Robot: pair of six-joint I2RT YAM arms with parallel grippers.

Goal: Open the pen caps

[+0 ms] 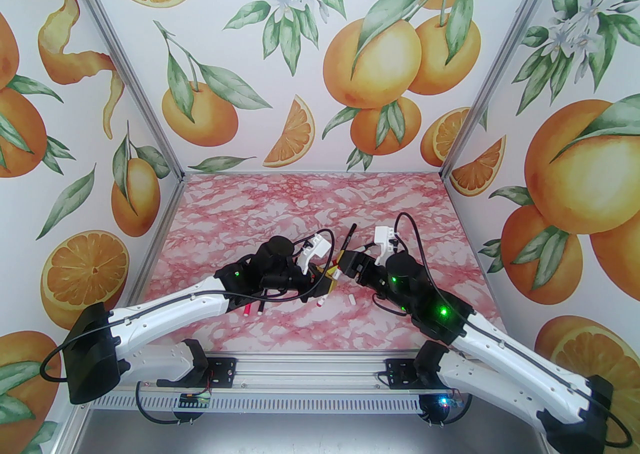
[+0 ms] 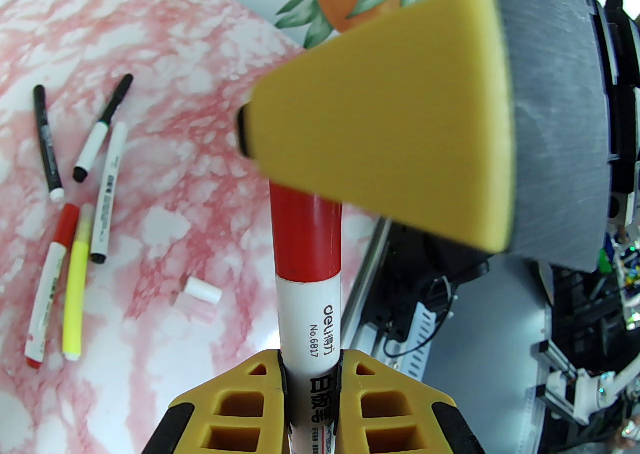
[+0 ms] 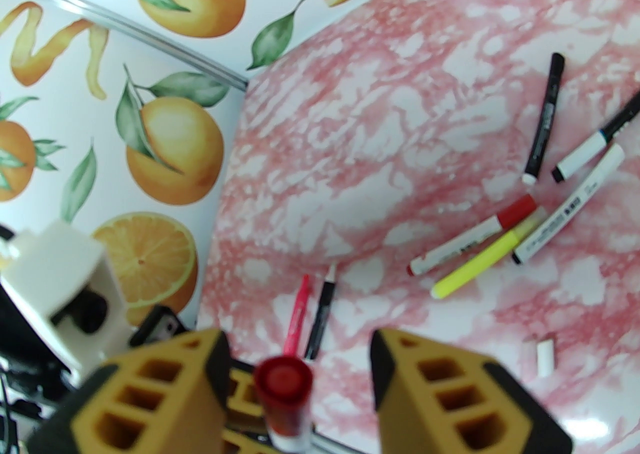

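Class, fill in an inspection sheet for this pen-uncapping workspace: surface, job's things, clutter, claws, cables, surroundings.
Surface: pink marbled tabletop.
Job's things: red-capped white marker held above the table, red cap on; neon yellow pen lying in a cluster of five; pink pen beside slim black pen; loose white cap lying apart.
Clutter: nothing seen.
Claws: left claw shut on the marker's barrel; right claw open, fingers either side of the red cap.
Cables: black cable arches over the left wrist.
Surroundings: orange-print walls; aluminium rail at the near edge.
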